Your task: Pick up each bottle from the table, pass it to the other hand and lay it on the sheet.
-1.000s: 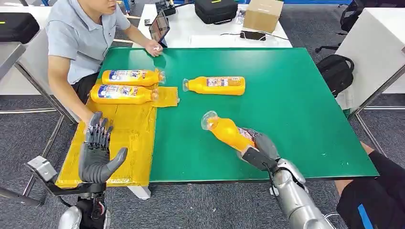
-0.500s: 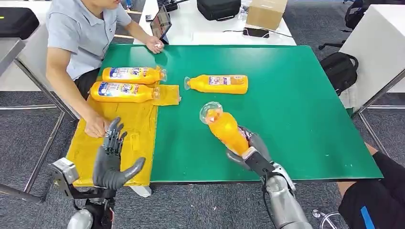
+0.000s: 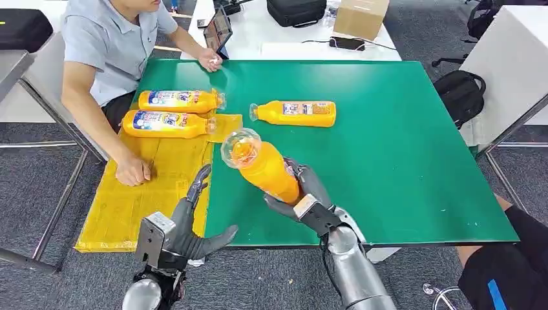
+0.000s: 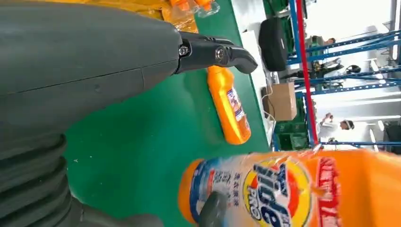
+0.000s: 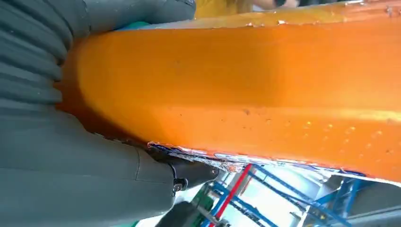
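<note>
Above the green desk (image 3: 400,161), the right robot hand (image 3: 304,197) grasps an orange bottle (image 3: 262,166), raised and tilted toward the yellow sheet (image 3: 155,187). Beside that sheet's near edge, the left robot hand (image 3: 190,232) waits released, fingers spread.

Held bottle (image 3: 263,169): base hidden inside my right hand (image 3: 304,194). Label print (image 4: 265,196): readable in the left wrist view, "Tide PRO". Person at ten o'clock (image 3: 106,45): head cut by the frame edge. Cardboard box (image 3: 359,16): top cropped.
</note>
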`<state>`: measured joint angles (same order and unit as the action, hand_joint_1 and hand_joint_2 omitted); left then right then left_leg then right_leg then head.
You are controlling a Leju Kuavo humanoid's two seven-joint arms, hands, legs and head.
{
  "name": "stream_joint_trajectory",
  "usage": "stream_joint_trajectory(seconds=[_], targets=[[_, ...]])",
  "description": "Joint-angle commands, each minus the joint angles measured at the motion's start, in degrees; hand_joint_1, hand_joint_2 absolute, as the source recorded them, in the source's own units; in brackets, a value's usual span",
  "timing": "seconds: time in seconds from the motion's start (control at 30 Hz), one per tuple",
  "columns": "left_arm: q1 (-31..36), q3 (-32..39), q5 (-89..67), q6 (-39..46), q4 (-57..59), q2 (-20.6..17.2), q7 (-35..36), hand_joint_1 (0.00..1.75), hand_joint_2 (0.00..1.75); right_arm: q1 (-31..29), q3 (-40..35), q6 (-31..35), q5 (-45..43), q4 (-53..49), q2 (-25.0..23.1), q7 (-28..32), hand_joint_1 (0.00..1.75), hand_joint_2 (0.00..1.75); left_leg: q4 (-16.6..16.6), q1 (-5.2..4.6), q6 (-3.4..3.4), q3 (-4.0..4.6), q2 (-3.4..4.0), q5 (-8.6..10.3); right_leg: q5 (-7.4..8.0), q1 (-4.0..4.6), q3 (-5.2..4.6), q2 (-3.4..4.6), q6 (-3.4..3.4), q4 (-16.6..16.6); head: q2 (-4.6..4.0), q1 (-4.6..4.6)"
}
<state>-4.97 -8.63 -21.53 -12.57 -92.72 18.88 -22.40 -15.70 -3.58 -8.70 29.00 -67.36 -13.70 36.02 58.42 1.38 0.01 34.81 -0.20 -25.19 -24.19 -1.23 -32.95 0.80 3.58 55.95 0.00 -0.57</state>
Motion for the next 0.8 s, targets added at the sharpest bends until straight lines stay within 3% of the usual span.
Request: stream_joint_trajectory(seconds=[0.03,0.27,0.53,0.8], targets=[[3.13,0.03,2.2,-1.34,5.44,0.18,1.73,0.0,1.75,-1.91,-2.52,-1.03,-1.25,1.09,-1.07,0.06,1.73,1.75,-0.06,-0.05,0.07,-0.14,0.06,-0.02,-0.02,-0.01,0.11,-0.02,-0.14,-0.03,0.0,0.0],[5.74,-2.17,11.55,-5.08,7.25,0.96,2.22,0.0,1.75,-2.22,-9.18,0.32,0.27,6.03,-4.3,0.53,1.75,1.75,-0.03,-0.02,0.03,-0.05,0.04,0.0,-0.01,0.01,-0.03,-0.02,-0.13,0.0,0.0,0.02],[6.09,-1.79,23.3,-7.05,4.26,1.08,3.34,0.0,1.75,-2.1,-11.66,7.12,3.79,15.05,-4.3,3.06,1.75,1.75,-0.03,0.02,0.07,-0.09,-0.03,-0.01,-0.02,0.05,0.05,-0.09,-0.12,-0.02,0.0,0.0],[7.24,-2.77,28.69,-7.83,4.79,0.97,2.94,0.0,1.75,-1.39,-14.94,11.05,8.45,17.42,-4.13,3.98,1.75,1.75,-0.04,0.02,0.05,-0.08,-0.09,0.0,-0.05,0.04,0.05,-0.17,-0.15,-0.01,0.0,0.0]])
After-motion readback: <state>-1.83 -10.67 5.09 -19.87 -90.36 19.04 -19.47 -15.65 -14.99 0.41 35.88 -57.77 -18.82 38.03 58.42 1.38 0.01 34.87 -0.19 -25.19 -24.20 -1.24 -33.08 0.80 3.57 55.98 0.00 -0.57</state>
